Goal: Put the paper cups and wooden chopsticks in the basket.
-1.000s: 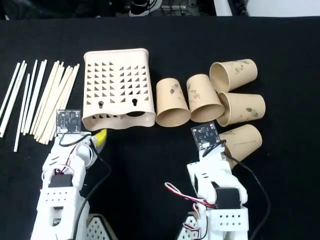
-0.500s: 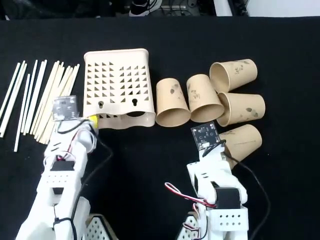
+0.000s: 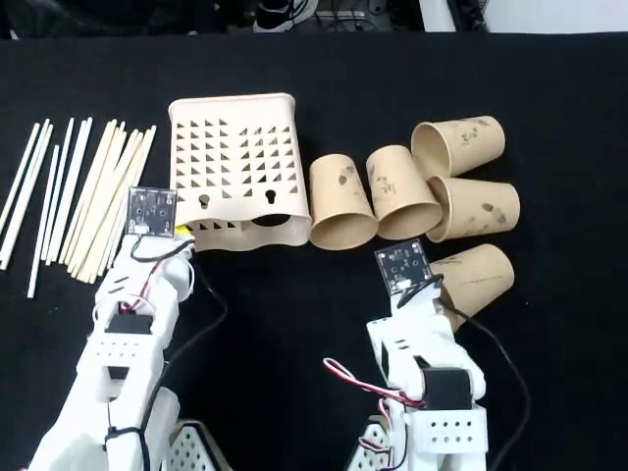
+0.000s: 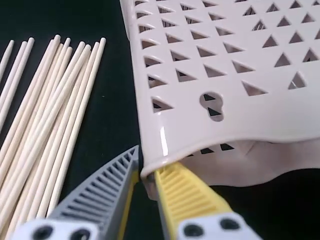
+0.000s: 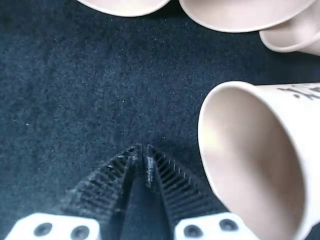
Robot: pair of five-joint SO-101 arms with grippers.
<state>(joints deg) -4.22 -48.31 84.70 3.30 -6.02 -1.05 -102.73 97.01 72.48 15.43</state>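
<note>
The basket (image 3: pixel 235 167), which looks light and bendy, lies on its side in the upper middle, its thin rim, a good place to hold, pinched by the left fingers (image 4: pixel 185 195), while the right fingers (image 5: pixel 170 185) are pressed together beside a paper cup (image 5: pixel 255 165).

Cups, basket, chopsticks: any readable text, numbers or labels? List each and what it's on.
paper cups: dark printed marks on the sides, too small to read.
nearest cup, right wrist view: a dark scrawl at the frame edge, cut off, unreadable.
basket: no text, just triangular cut-outs and two keyhole slots.
wooden chopsticks: plain, no marks.
Nothing legible anywhere.
</note>
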